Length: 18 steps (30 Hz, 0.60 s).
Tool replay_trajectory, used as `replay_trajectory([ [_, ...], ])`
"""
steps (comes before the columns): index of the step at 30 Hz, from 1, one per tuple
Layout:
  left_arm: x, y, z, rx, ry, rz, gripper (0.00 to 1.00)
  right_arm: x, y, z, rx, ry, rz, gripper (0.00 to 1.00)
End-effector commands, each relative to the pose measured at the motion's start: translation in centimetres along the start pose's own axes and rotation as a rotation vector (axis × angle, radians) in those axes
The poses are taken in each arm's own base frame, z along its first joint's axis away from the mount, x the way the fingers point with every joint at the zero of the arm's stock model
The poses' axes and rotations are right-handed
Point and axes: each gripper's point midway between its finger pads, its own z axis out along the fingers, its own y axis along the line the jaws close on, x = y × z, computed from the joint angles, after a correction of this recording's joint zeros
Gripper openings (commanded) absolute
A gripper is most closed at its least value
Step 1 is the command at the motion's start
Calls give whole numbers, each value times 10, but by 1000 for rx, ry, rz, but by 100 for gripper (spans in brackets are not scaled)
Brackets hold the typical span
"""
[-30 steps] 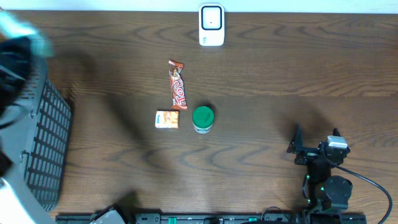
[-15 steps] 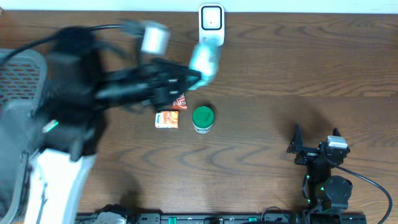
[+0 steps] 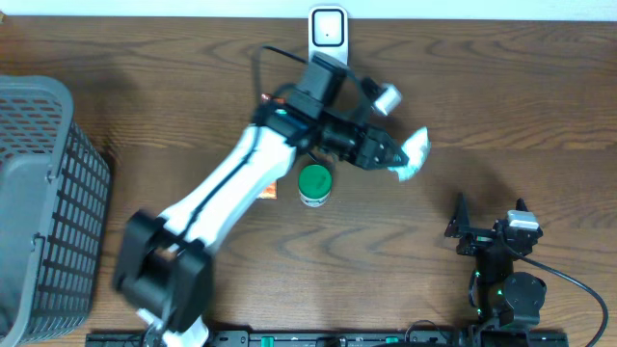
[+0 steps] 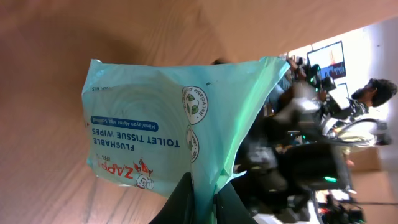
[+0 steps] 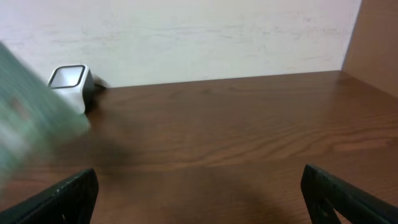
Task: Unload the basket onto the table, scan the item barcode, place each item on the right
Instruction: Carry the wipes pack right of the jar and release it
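My left pincer is clamped on the wipes, apart from the scanner. The scan seems not yet done, and I can't see the barcode.

wipes pack print: read "FLUSHABLE TOILET TISSUE WIPES", upside down in left wrist view.
brand line: began "ZAPP", rest unclear.

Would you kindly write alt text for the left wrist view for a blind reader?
A teal pack of flushable toilet wipes fills the frame, pinched at its lower edge by the left arm's shut jaws, over a wooden table. A monitor shows at right.
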Motion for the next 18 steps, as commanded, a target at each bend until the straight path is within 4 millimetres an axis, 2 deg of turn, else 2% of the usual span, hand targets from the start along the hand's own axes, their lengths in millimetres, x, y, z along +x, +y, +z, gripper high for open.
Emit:
replay_trajectory([
  [1,12,31,22,32,63,-79,7,1,0,0,1,1,-12,99],
  [5,32,77,43,30,120,-194,7,1,0,0,1,1,-12,99],
  [9,47,105,55,53,158,-275,7,1,0,0,1,1,-12,99],
  [12,53,123,58,44,164,-306,7,1,0,0,1,1,-12,99],
  [15,52,141,52,-5,143,-326,7,1,0,0,1,1,-12,99],
  [16,51,146,48,-26,133,-331,9,1,0,0,1,1,-12,99],
  [18,46,160,37,-75,102,-338,24,1,0,0,1,1,-12,99],
])
